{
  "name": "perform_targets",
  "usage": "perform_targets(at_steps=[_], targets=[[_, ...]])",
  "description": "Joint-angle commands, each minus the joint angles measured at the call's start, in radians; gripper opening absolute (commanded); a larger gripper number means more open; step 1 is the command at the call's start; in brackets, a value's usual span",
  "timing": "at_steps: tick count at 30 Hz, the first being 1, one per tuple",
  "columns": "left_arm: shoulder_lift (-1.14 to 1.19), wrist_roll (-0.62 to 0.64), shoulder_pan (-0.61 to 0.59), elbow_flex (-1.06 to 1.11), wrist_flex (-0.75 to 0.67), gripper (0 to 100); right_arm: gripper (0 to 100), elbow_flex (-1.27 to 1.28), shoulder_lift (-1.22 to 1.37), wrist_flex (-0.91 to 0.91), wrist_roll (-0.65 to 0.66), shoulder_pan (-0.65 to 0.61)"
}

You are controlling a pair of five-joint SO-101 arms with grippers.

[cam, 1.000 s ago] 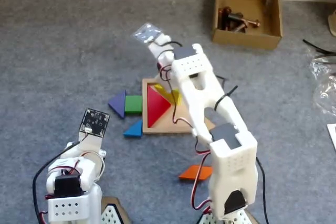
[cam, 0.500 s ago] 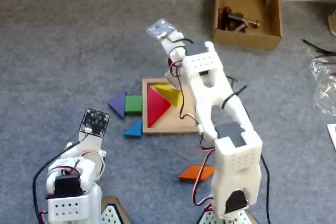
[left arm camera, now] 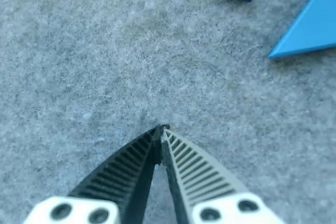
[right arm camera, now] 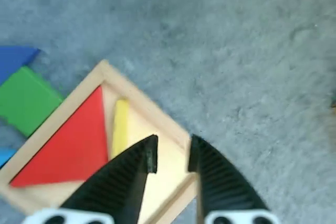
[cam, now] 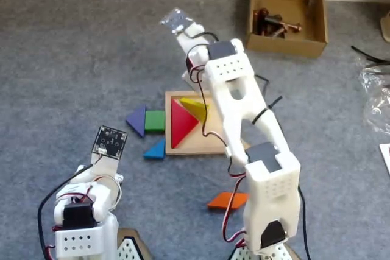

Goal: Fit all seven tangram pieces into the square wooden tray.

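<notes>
A: Right claw [right arm camera: 172, 148]?
B: Tips slightly apart, above a corner of the tray [right arm camera: 147, 100]. The red triangle [right arm camera: 68, 150] and the yellow piece [right arm camera: 121, 127] lie inside, the yellow possibly tilted.
A: Left claw [left arm camera: 160, 129]?
B: Tips together over bare bench [left arm camera: 105, 51], with the blue triangle [left arm camera: 310, 27] well apart from it.

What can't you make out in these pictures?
- Tray: in the high view, the right arm covers its right half, so what lies there is unknown.
- Yellow piece: partly under that arm, and a blurred strip in the right wrist view. Its shape is unclear.
- Light blue triangle: cut off by the left wrist view's edge.
- Box: its contents are too small to identify in the high view.
</notes>
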Motion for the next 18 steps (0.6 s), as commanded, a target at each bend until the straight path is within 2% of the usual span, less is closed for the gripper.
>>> perform_targets(at_steps=[1, 6, 18], targets=[[-0.007, 0.008, -0.013, 0.021, 0.006, 1, 0.2, -0.097, -0.024, 0.099, -0.009, -0.039], [-0.007, 0.008, -0.013, 0.021, 0.006, 1, 0.4, -0.11, -0.024, 0.236, -0.011, -0.074], [-0.007, 0.008, -0.013, 0.021, 0.006, 1, 0.4, -0.11, -0.024, 0.374, -0.008, -0.079]])
